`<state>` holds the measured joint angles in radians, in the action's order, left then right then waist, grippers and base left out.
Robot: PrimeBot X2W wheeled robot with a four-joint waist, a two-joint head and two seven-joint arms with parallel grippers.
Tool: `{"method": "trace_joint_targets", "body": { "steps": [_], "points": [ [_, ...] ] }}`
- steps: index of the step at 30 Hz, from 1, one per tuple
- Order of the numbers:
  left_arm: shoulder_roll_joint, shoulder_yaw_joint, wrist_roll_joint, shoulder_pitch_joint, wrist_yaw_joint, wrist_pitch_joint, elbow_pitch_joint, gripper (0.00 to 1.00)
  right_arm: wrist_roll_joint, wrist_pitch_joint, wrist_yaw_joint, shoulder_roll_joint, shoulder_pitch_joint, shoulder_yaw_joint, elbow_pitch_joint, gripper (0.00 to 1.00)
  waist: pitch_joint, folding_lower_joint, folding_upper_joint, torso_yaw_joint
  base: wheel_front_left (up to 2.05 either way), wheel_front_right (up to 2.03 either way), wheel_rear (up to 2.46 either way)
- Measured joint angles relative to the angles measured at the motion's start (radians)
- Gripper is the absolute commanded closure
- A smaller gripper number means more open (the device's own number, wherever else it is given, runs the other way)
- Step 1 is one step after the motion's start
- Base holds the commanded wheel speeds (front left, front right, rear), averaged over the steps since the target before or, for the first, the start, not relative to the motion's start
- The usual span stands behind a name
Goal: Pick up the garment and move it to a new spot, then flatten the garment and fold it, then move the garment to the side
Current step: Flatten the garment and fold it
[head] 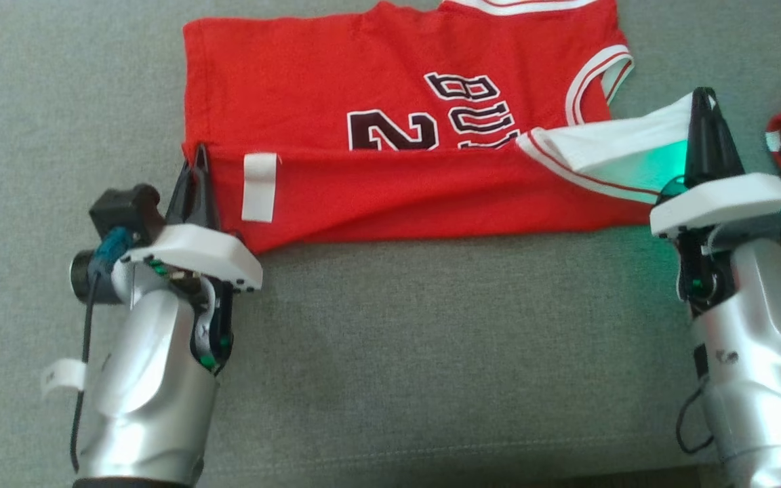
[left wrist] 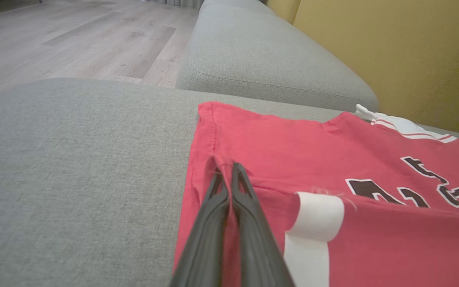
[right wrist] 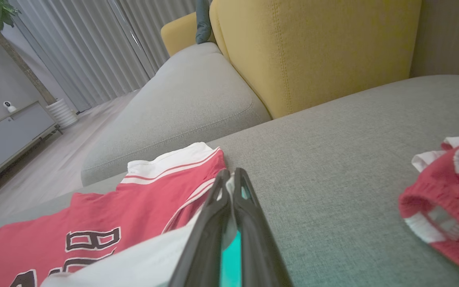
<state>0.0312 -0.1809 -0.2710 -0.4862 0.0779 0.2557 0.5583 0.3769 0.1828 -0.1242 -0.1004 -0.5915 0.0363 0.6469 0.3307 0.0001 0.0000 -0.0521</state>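
- Red garment (head: 390, 108) lies on the grey sofa cushion (head: 431, 339) in the head view. Its long axis runs from the left end effector (head: 198, 159) to the right end effector (head: 704, 102), one at each end of the turned-over near flap.
- Left wrist view: the left end effector (left wrist: 225, 169) is fully closed, pinching the garment's (left wrist: 293, 147) hem corner.
- Right wrist view: the right end effector (right wrist: 229, 175) is fully closed on the white-lined shoulder. The garment (right wrist: 142, 199) spreads to its left.

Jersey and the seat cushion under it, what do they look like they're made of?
The jersey looks like soft knit fabric, cotton or a blend, matte red: it creases softly and its hem shows stitching. The seat cushion looks like grey woven upholstery, matte, with a visible coarse weave.
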Motion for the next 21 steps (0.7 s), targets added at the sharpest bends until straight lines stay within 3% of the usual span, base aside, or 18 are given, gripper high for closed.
{"method": "trace_joint_targets", "body": {
  "steps": [1, 2, 3, 4, 5, 13, 16, 21],
  "points": [
    [0.000, 0.000, 0.000, -0.006, 0.001, 0.000, 0.004, 1.00, -0.002, 0.008, 0.000, -0.002, -0.011, -0.004, 0.018, 1.00, 0.004, 0.0000, 0.0000, 0.001, 0.00, 0.00, 0.00],
    [0.000, 0.000, 0.001, -0.011, 0.003, 0.000, 0.009, 1.00, -0.009, 0.017, 0.000, -0.004, -0.020, -0.007, 0.031, 0.67, 0.008, 0.0000, 0.0000, 0.002, 0.00, 0.00, 0.00],
    [0.000, 0.001, 0.003, -0.012, 0.012, 0.000, 0.009, 0.69, -0.010, 0.029, 0.000, -0.004, -0.027, -0.010, 0.040, 0.00, 0.011, 0.0000, 0.0000, 0.002, 0.00, 0.00, 0.00],
    [0.000, 0.002, 0.003, -0.012, 0.019, 0.000, 0.010, 0.27, -0.010, 0.037, 0.000, -0.004, -0.034, -0.014, 0.050, 0.00, 0.013, 0.0000, 0.0000, 0.002, 0.00, 0.00, 0.00],
    [-0.001, 0.002, 0.001, -0.011, 0.021, 0.000, 0.010, 0.00, -0.010, 0.044, 0.000, -0.004, -0.038, -0.018, 0.055, 0.00, 0.013, 0.0001, 0.0000, 0.003, 0.00, 0.00, 0.00],
    [0.000, 0.026, -0.010, 0.058, 0.080, 0.000, -0.052, 0.00, -0.017, 0.067, 0.000, -0.006, -0.003, -0.005, -0.019, 0.00, -0.005, -0.0001, 0.0000, 0.003, 0.00, 0.00, 0.00],
    [0.000, 0.026, -0.032, 0.130, 0.092, 0.000, -0.082, 0.00, -0.017, 0.068, 0.000, -0.008, 0.080, 0.029, -0.085, 0.00, -0.022, -0.0001, 0.0000, 0.007, 0.00, 0.00, 0.00],
    [0.001, 0.001, -0.043, 0.203, 0.108, 0.000, -0.125, 0.00, -0.016, 0.068, 0.000, -0.002, 0.262, 0.050, -0.087, 0.00, -0.054, -0.0001, 0.0000, 0.010, 0.00, 0.00, 0.00]
  ]
}}
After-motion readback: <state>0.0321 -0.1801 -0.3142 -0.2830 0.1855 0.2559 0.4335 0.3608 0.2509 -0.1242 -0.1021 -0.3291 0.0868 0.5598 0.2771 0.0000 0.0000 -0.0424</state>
